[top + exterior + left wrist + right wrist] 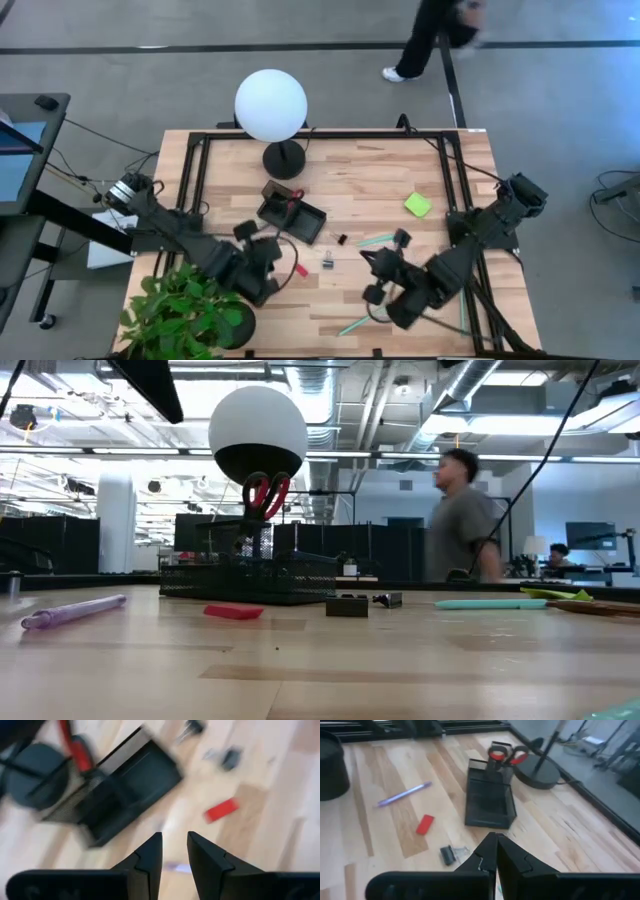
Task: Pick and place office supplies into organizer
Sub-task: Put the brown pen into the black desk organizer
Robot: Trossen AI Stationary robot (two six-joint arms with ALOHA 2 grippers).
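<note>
- My left gripper (174, 851) hovers above the table near the organizer (292, 213); its fingers stand a little apart with nothing between them.
- My right gripper (496, 851) waits over the right half of the table, fingers clenched together on nothing.
- The organizer sits just in front of the lamp base (284, 158). The scissors (502, 755) already stand upright in its far end.
- Still loose on the wood: red block (424, 824), purple pen (403, 794), black clip (448, 855), green pens (378, 240), sticky pad (418, 204).
- The purple pen shows faintly just under my left fingertips, so I judge it to be the item in hand for that arm.
- To do this well, I would open wider, turn the wrist so the fingers straddle the barrel crosswise, and descend squarely on its middle.
- Risk: a round pen rolls if only one finger touches first; I would close gently and evenly.
- The plant (185, 310) crowds the left arm's near side; I would lift straight up before swinging toward the organizer.
</note>
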